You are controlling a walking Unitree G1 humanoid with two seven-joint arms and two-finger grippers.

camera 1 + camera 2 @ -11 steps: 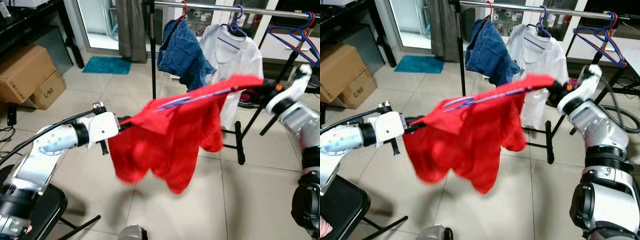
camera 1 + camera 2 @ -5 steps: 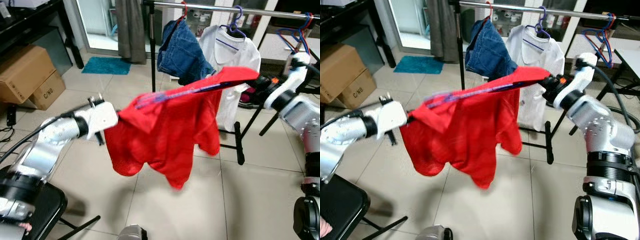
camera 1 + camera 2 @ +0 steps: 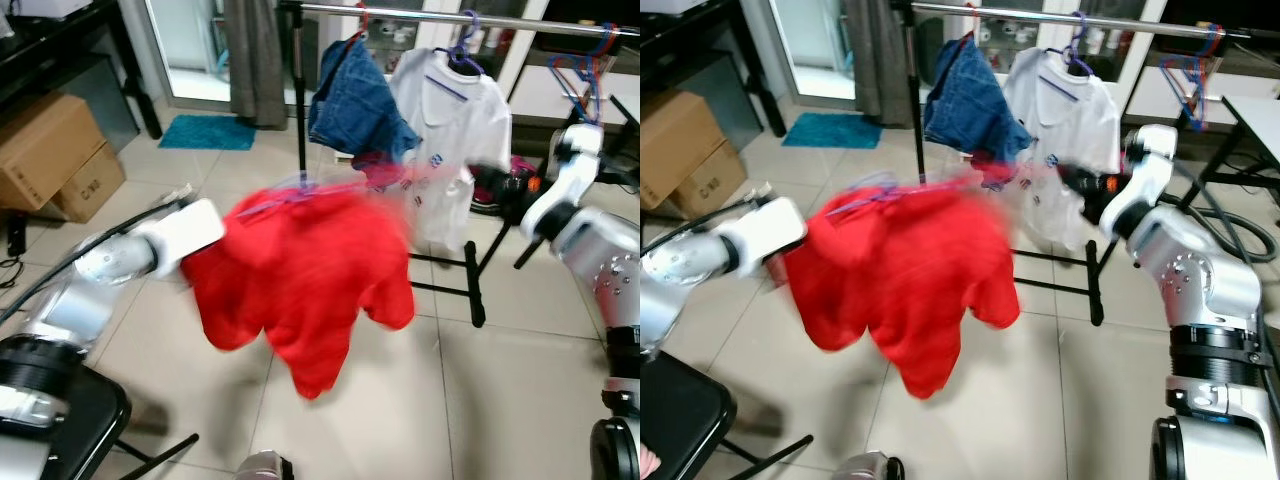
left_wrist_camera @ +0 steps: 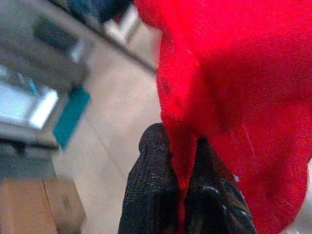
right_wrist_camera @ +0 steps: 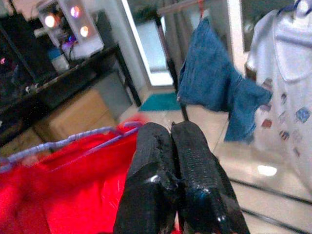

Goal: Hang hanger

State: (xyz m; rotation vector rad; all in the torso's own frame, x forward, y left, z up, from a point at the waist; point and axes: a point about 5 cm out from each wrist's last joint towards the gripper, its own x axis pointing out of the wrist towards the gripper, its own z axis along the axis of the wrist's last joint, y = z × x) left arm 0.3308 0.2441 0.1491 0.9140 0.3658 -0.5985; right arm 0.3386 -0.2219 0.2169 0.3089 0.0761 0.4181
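Observation:
A red shirt (image 3: 300, 270) on a purple hanger (image 3: 268, 203) droops in mid-air in front of the clothes rail (image 3: 450, 17), blurred by motion. My left gripper (image 4: 179, 141) is shut on the shirt's red cloth at its left end, and the shirt hides its fingers in the eye views. My right gripper (image 3: 507, 190) hovers to the right of the shirt, apart from it. Its fingers (image 5: 192, 146) are pressed together with nothing between them. The hanger wire (image 5: 73, 139) and red cloth lie beyond them.
On the rail hang blue denim shorts (image 3: 355, 105), a white T-shirt (image 3: 450, 130) and bare hangers (image 3: 580, 60) at the far right. The rack's black foot (image 3: 475, 290) crosses the tiled floor. Cardboard boxes (image 3: 55, 150) stand at left, a black chair (image 3: 70, 430) at lower left.
My right gripper has let go of the shirt's right end and stayed about where it was. That end has dropped, and the shirt now hangs from my left gripper alone.

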